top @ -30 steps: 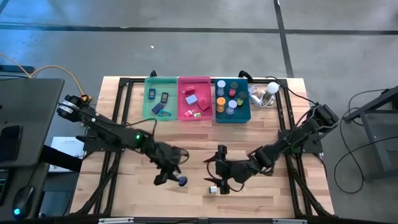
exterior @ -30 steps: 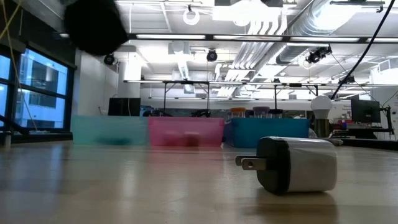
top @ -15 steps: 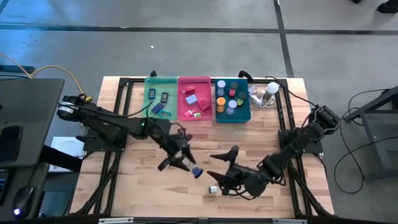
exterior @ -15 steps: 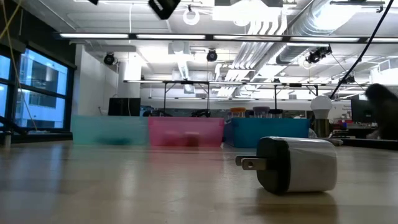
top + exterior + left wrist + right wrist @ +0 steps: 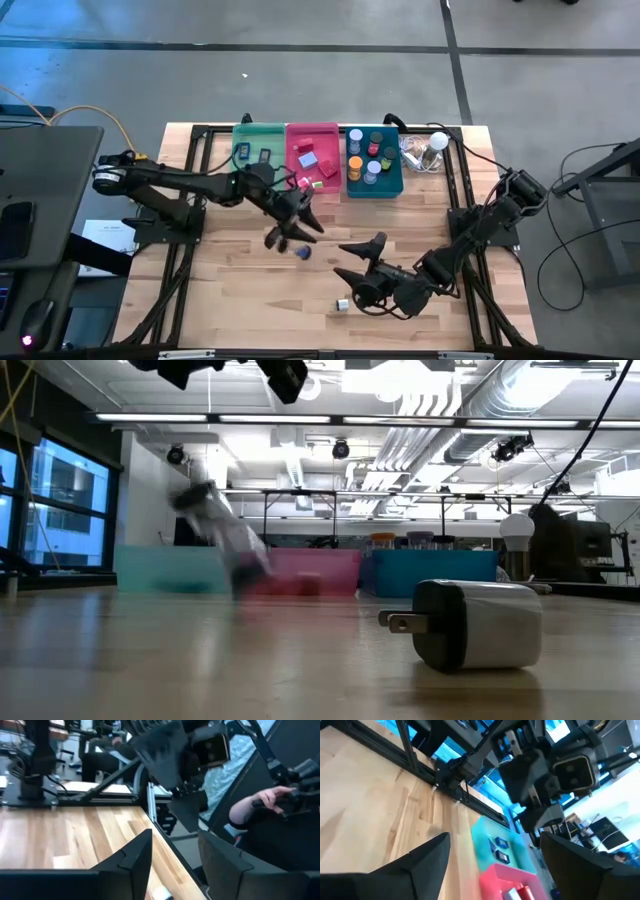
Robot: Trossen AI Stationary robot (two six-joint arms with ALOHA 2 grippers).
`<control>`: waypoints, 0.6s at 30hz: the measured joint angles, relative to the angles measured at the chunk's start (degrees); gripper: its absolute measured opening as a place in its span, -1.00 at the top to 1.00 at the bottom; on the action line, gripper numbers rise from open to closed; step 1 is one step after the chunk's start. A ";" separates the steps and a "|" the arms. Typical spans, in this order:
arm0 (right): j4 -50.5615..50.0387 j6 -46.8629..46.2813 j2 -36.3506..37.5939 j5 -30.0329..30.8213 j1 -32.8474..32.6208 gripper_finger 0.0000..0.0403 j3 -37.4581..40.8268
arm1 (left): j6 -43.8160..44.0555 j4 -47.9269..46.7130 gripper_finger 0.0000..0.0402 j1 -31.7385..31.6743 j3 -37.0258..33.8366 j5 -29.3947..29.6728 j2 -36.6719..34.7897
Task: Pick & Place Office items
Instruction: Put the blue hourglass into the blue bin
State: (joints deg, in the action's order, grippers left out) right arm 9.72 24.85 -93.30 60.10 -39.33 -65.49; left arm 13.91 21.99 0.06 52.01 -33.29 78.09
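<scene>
My left gripper (image 5: 293, 232) hangs high over the table's middle, just short of the green bin (image 5: 258, 160) and pink bin (image 5: 313, 160). Its fingers stand part open, and the left wrist view (image 5: 175, 836) shows nothing between them. A small blue item (image 5: 303, 251) lies just on their near side. The low view catches a blurred streak (image 5: 222, 540) in mid-air under that gripper. My right gripper (image 5: 358, 262), (image 5: 495, 837), open, hovers near the table's front, just far of a small white-and-black plug (image 5: 343, 304), (image 5: 470, 625) lying on its side. My left gripper: the blue item (image 5: 303, 251) shows right beside its fingers, but whether they touch it cannot be told. The wrist view has the gap between the fingers bare.
Green, pink and teal bins (image 5: 375, 165) stand side by side at the far edge, with small items inside. A white bulb (image 5: 437, 142) with clear plastic lies to their right. A person's hand (image 5: 270, 800) shows beyond the table. Bare wood spreads at left and front.
My left gripper has risen from the table's front and travelled toward the far edge, to just before the bins. The blue item has moved the same way alongside it. My right arm has risen a little, and its gripper has turned above the plug, which stayed put.
</scene>
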 joint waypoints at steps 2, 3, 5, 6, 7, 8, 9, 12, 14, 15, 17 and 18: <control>0.01 1.09 0.00 0.41 0.00 -0.48 0.00 | 0.98 0.51 0.30 -0.94 0.02 -0.14 -0.01; 0.00 1.41 0.00 1.09 0.00 -0.48 0.00 | 1.28 0.43 0.34 -1.43 0.02 -0.86 -0.01; 0.00 1.97 0.00 2.64 -0.02 -0.48 0.00 | 1.37 0.21 0.42 -2.35 0.02 -2.73 0.00; 0.00 2.18 0.00 3.55 -0.02 -0.48 0.00 | 1.55 0.08 0.46 -2.71 0.02 -3.27 -0.01; -0.04 2.27 0.00 4.62 -0.02 -0.48 0.00 | 2.00 -0.05 0.49 -2.92 0.02 -3.40 -0.01; -0.04 2.31 0.00 5.83 -0.07 -0.48 0.00 | 2.22 -0.11 0.53 -3.02 0.02 -3.40 0.00; -0.06 2.31 0.00 7.14 -0.07 -0.48 0.00 | 2.21 -0.12 0.55 -3.00 0.02 -3.40 0.01; -1.64 1.97 0.02 9.38 0.00 -0.48 0.00 | 0.03 -0.26 0.59 -2.98 0.02 -4.51 0.01; -3.16 1.16 0.02 9.85 0.41 -0.48 0.00 | 0.30 -0.22 0.59 -2.97 0.02 -5.65 0.01; -3.96 0.77 0.02 9.90 0.49 -0.48 0.00 | 1.16 -0.14 0.59 -2.96 0.02 -5.68 0.01; -5.68 -0.50 0.02 9.87 0.92 -0.48 0.00 | 1.75 -0.23 0.59 -2.96 0.02 -5.84 0.01; -6.67 -1.22 0.02 9.79 1.16 -0.48 0.00 | 1.19 -0.31 0.59 -2.96 0.02 -5.87 0.01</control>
State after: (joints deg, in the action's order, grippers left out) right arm 3.05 23.63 -93.27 69.89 -38.18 -65.49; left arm 15.09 21.68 -2.90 52.03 -39.16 78.11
